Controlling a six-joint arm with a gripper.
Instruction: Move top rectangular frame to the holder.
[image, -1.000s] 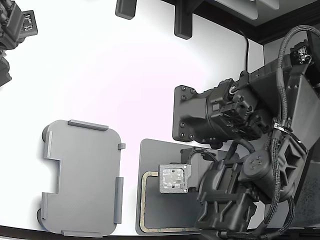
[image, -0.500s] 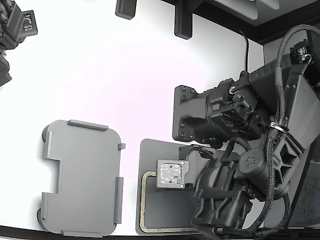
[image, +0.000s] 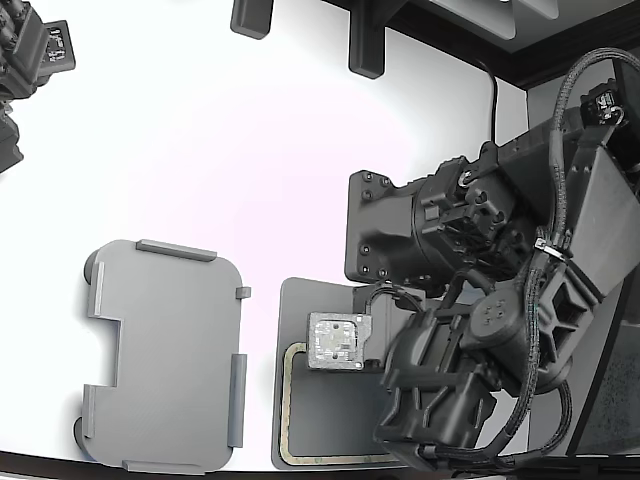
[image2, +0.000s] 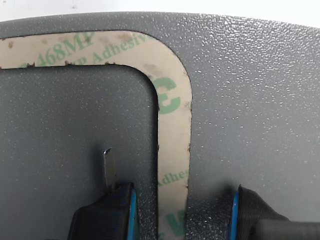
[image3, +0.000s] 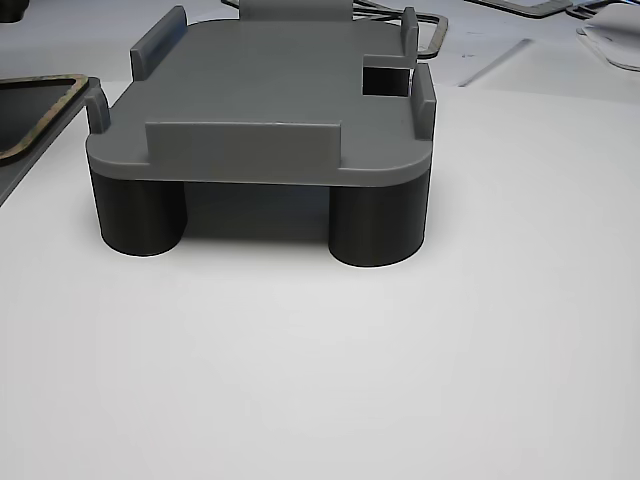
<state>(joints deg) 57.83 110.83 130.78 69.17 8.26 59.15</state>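
Fingers of the end effector (image2: 180, 215) fill the lower part of the wrist view, spread apart, one on each side of a strip of the frame (image2: 175, 145), with a thin metal blade beside the inner finger. They pinch nothing yet. The frame lies flat on the dark pad (image2: 250, 100); its printed adhesive lettering faces up and its rounded corner sits in the upper middle of that picture.

In the exterior view, the end effector (image: 337, 342) now sits over the upper left corner of the frame (image: 285, 420), in the lower middle of the picture. Over the last second it has crept toward the exterior view's left, from inside the frame's opening to its edge. My reading is that the approach is nearly done and the next step is to close on the strip and peel it up; the frame itself has not moved.

Farther left in the exterior view, the holder (image: 165, 355) stands on the white bench (image: 250, 150), apart from the pad and bare on top. The other view shows the holder (image3: 260, 100) raised on round feet, nothing on it.
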